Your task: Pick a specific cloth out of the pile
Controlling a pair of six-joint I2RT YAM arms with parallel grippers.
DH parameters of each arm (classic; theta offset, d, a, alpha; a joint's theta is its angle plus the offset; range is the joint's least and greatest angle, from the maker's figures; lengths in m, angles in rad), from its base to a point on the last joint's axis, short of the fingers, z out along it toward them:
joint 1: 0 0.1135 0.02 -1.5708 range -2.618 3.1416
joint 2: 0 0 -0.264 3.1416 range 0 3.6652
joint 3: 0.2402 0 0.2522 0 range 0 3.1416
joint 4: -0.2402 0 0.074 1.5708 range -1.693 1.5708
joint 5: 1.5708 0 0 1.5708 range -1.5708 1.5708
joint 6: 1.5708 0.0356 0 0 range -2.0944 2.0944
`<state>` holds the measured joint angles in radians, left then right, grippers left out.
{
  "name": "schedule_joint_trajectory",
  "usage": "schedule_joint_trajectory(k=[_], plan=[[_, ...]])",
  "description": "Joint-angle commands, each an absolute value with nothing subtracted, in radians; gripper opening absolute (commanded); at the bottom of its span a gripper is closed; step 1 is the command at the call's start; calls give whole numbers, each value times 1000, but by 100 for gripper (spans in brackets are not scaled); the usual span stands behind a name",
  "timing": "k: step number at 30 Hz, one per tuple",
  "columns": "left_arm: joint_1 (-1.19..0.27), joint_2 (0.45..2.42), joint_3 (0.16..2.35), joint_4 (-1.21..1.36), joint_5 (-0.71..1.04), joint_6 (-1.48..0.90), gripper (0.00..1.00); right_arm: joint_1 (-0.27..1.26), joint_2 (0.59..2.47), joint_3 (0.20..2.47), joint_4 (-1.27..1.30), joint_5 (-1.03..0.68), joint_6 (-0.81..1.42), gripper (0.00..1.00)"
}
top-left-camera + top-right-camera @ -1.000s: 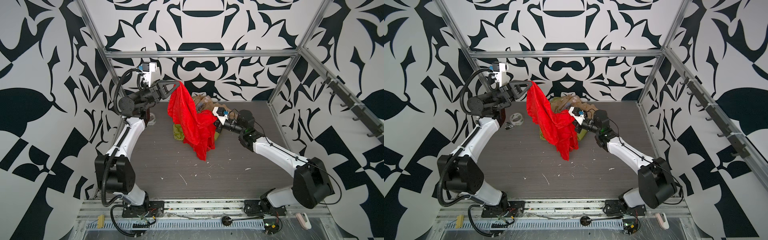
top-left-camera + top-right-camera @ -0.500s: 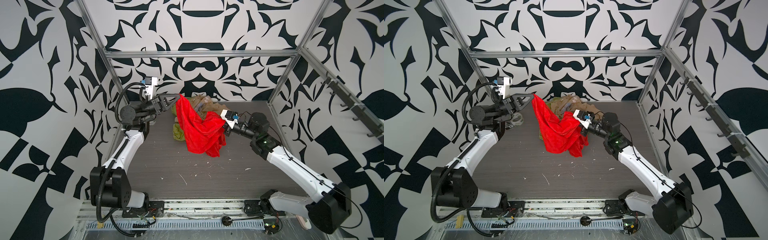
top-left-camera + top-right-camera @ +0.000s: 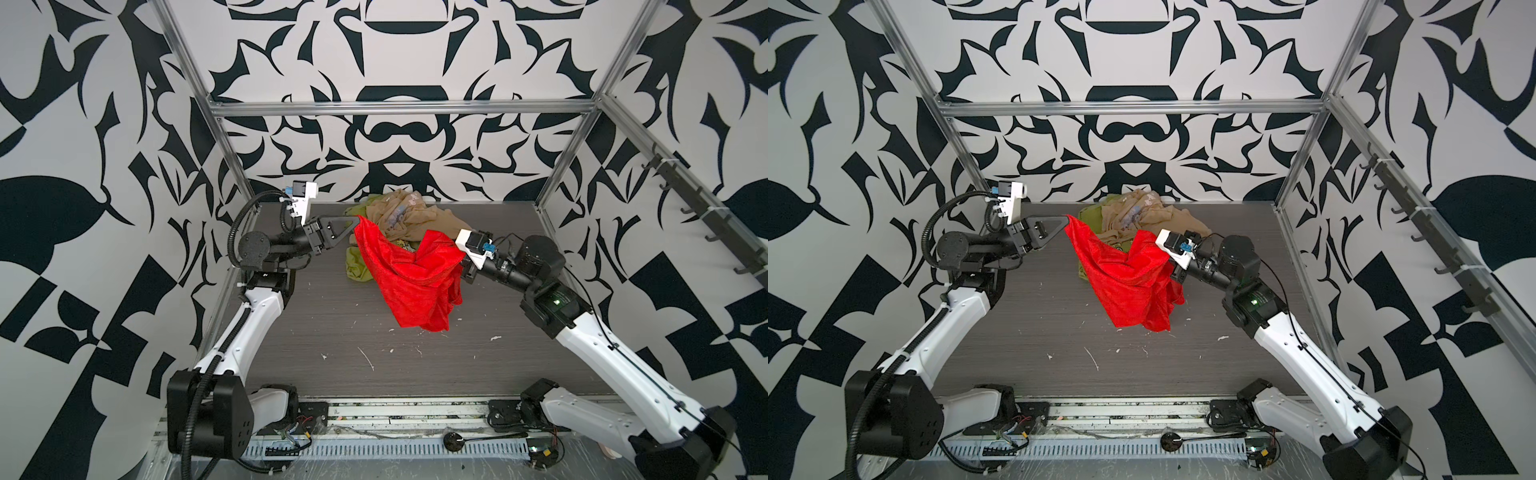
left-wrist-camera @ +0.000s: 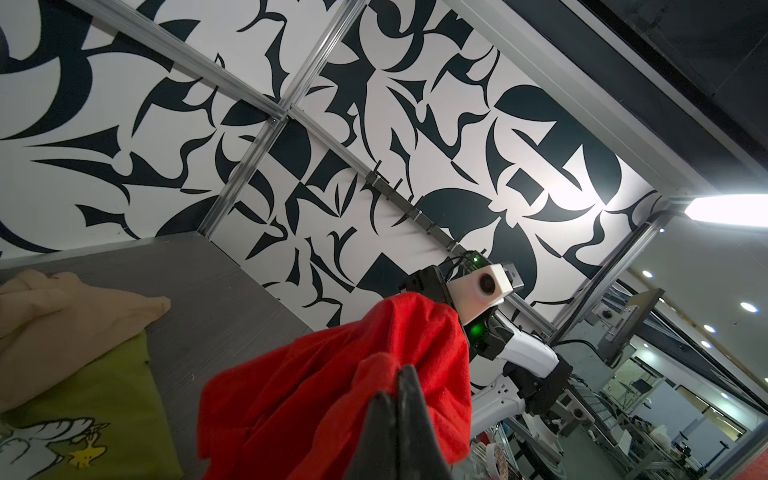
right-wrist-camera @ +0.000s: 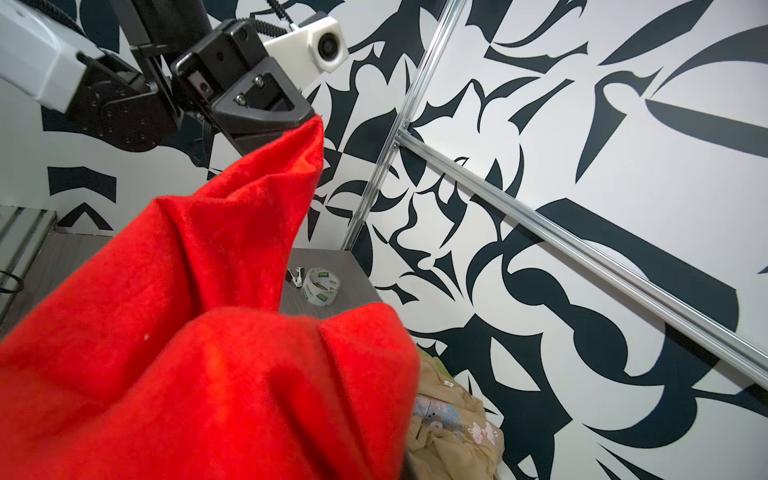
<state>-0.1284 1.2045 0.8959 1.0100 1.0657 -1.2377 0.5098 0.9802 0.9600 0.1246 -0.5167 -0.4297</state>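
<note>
Red cloth [image 3: 409,278] hangs between my two grippers, centre of both top views, sagging in the middle. My left gripper [image 3: 355,219] is pinched tight on its upper-left corner. In the left wrist view the black fingers [image 4: 399,399] are pressed together, with red fabric bunched right at the tips. The right wrist view shows the same pinch at upper left, the cloth corner coming out of the left gripper [image 5: 307,116]. My right gripper [image 3: 465,268] sits at the cloth's right end, also closed on it. Its fingers are buried under a red fold, so the grip point itself is hidden. The cloth's low edge droops toward the table [image 3: 316,316], lower centre. Can't tell if it touches.

Pile [image 3: 399,216] lies behind the cloth, upper middle of the top views, against the back wall [image 3: 399,137]. A beige garment [image 3: 1142,212] is on top and a green shirt [image 3: 357,266] pokes out at the cloth's left edge. The cloth covers part of the pile from this angle; can't tell if they touch. A tape roll [image 5: 321,286] sits on the table corner, mid-frame in the right wrist view.
</note>
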Motion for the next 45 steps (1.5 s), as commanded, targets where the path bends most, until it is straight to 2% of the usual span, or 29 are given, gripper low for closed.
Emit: schedule_joint_trajectory(k=[1,19,34,45], plan=[[-129,1151,866,965,1080,-1199,0,514,936,974,140,-500,-439,0],[-249,1045,567,842,992,-1095,0,523,866,949,133,-435,-391,0],[-446,1099,473,732,837,-935,0,524,851,900,240,-312,-344,0],[-485,1173,421,736,794,-888,0,524,866,889,240,-246,-360,0]])
